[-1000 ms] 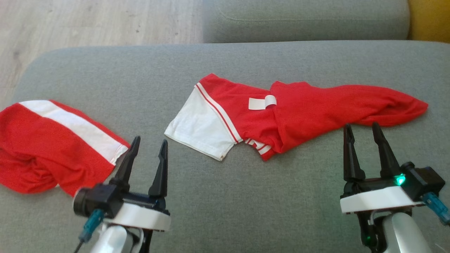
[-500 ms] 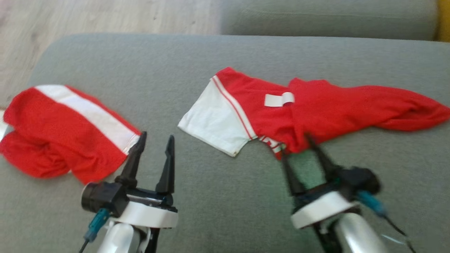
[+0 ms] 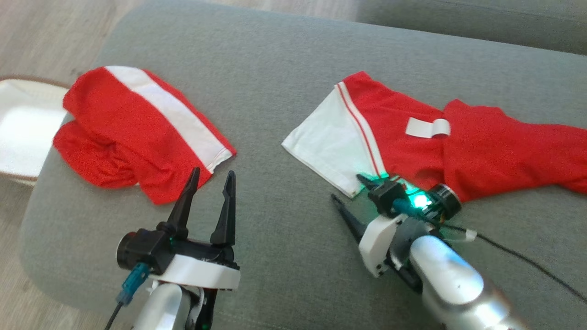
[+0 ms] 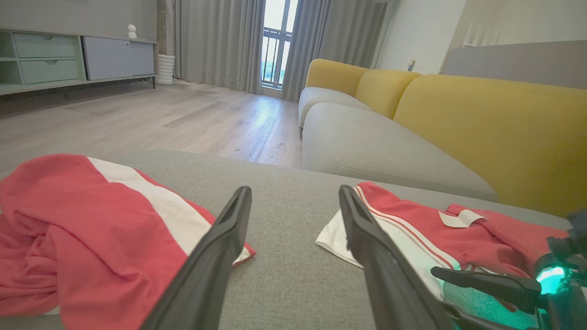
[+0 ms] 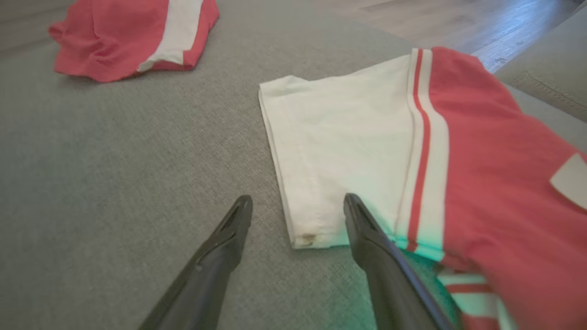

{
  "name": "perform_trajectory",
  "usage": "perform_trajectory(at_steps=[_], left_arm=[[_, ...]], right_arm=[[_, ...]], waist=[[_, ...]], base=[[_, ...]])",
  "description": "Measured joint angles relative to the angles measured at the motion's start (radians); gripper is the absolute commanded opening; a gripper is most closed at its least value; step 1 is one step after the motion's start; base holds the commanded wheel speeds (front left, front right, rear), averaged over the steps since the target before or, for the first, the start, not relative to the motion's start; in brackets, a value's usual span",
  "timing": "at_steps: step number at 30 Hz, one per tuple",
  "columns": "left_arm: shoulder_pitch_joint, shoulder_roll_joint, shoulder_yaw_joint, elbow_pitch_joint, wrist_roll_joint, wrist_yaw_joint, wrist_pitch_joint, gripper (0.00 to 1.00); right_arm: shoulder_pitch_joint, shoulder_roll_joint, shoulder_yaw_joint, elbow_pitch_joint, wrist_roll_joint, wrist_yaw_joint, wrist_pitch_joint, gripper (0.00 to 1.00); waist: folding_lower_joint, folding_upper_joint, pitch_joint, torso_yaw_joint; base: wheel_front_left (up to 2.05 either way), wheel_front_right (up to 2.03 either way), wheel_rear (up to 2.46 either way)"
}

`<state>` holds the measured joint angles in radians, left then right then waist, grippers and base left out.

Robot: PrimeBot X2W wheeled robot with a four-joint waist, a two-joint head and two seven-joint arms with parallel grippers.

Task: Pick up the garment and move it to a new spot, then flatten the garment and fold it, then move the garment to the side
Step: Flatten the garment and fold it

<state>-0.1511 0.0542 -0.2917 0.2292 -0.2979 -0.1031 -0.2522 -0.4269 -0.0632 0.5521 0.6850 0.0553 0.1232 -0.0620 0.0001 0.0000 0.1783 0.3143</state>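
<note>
A red garment (image 3: 481,146) with a white sleeve (image 3: 330,146) lies crumpled on the right of the grey cushion (image 3: 284,82). My right gripper (image 3: 347,187) is open, rolled on its side, at the sleeve's near corner. In the right wrist view the sleeve (image 5: 344,137) lies just ahead, its corner between the fingers of that gripper (image 5: 298,198), apart from them. My left gripper (image 3: 213,172) stands open and empty by a second red garment (image 3: 128,123) with a white stripe. Seen from the left wrist, that gripper (image 4: 296,190) points between the two garments.
A white tray (image 3: 23,123) sits on the wooden floor past the cushion's left edge. A grey and yellow sofa (image 4: 481,123) stands behind the cushion. A black cable (image 3: 527,261) trails from my right wrist across the cushion.
The head camera has swung left. My right gripper has moved left along the garment's near edge to the white sleeve's corner and rolled onto its side. The left gripper has shifted slightly left.
</note>
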Motion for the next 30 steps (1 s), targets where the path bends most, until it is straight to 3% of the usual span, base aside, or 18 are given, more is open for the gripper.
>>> perform_trajectory(at_steps=[11,12,13,14,26,30], left_arm=[[-0.008,-0.004,0.007,0.001,-0.013,-0.004,0.0,1.0],[-0.008,-0.004,0.007,0.001,-0.013,-0.004,0.0,1.0],[-0.008,-0.005,0.007,0.001,-0.013,-0.004,0.0,1.0],[-0.008,-0.005,0.008,0.001,-0.013,-0.004,0.0,1.0],[-0.02,-0.006,0.031,0.011,-0.012,-0.003,0.0,1.0],[-0.002,-0.006,0.029,0.009,-0.013,-0.002,0.0,1.0]], right_arm=[[-0.171,-0.002,0.037,0.218,0.027,0.001,0.056,1.0],[-0.179,0.001,0.041,0.229,0.037,0.001,0.056,0.78],[-0.184,0.003,0.047,0.237,0.047,0.001,0.056,0.25],[-0.189,0.005,0.053,0.244,0.055,0.001,0.056,0.0],[-0.219,-0.002,0.086,0.297,0.134,0.001,-0.068,0.0],[-0.28,-0.045,0.046,0.257,0.16,0.001,-0.088,0.0]], waist=[[-0.0001,0.0,0.036,0.038],[-0.0001,0.0,0.037,0.036],[-0.0001,0.0,0.039,0.034],[-0.0001,0.0,0.04,0.032],[-0.0001,0.0,-0.013,0.003],[-0.0002,0.0,-0.025,-0.006]], base=[[0.0,0.0,0.0],[0.0,0.0,0.0],[0.0,0.0,0.0],[0.0,0.0,0.0],[0.0,0.0,0.0],[0.0,0.0,0.0]])
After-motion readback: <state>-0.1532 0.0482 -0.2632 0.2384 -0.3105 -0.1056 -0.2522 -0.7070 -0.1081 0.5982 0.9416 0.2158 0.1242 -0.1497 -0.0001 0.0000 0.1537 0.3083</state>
